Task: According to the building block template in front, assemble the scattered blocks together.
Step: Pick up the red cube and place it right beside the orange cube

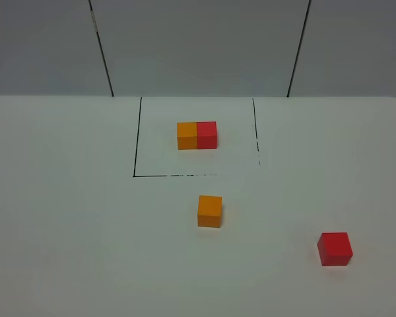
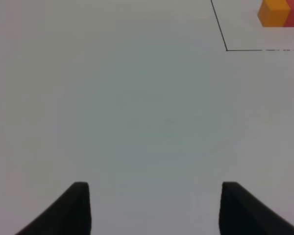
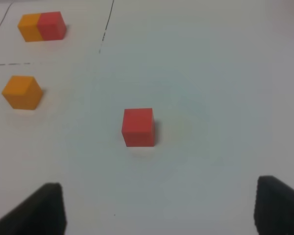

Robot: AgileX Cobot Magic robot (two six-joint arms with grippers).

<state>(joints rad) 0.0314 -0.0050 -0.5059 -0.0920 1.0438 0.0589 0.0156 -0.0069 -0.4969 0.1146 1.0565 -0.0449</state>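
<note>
The template [image 1: 197, 135] is an orange cube and a red cube set flush inside a black-lined square at the back; it also shows in the left wrist view [image 2: 280, 13] and the right wrist view [image 3: 41, 26]. A loose orange cube [image 1: 210, 211] [image 3: 22, 92] sits in front of the square. A loose red cube [image 1: 334, 249] [image 3: 138, 127] sits at the front right. My left gripper [image 2: 154, 208] is open over bare table. My right gripper [image 3: 159, 210] is open, with the red cube ahead of it and apart from its fingers. Neither arm shows in the exterior high view.
The black-lined square [image 1: 134, 176] marks the template area on the white table. Grey wall panels [image 1: 198, 46] stand behind the table's far edge.
</note>
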